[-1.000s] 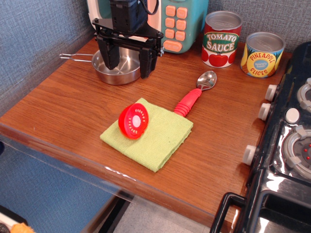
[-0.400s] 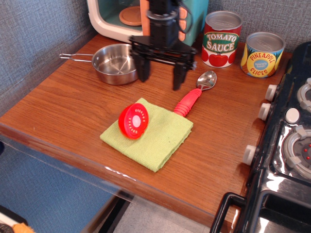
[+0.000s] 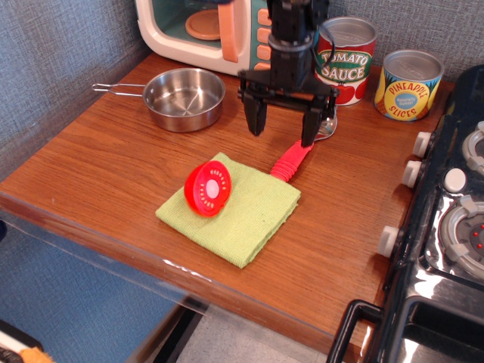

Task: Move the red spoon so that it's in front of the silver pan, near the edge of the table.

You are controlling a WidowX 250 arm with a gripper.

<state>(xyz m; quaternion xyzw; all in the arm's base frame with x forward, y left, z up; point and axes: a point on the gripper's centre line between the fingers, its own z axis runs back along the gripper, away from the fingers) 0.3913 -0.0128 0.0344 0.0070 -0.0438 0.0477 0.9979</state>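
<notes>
The red spoon (image 3: 290, 162) lies on the brown wooden table (image 3: 98, 170), right of centre; its red handle end touches the green cloth and its silver bowl is partly hidden behind my gripper. The silver pan (image 3: 184, 99) sits at the back left, its wire handle pointing left. My gripper (image 3: 283, 127) is open and empty. It hangs just above the spoon's upper handle, with its right finger (image 3: 309, 128) over the spoon and its left finger to the spoon's left.
A green cloth (image 3: 231, 207) with a red disc (image 3: 208, 188) lies near the front edge. A toy microwave (image 3: 215, 30) stands at the back. A tomato sauce tin (image 3: 345, 57) and a pineapple tin (image 3: 408, 84) stand at the back right. A black stove (image 3: 446, 227) is on the right.
My gripper has moved right from above the pan to above the spoon, staying open. The spoon, pan and cloth have not moved.
</notes>
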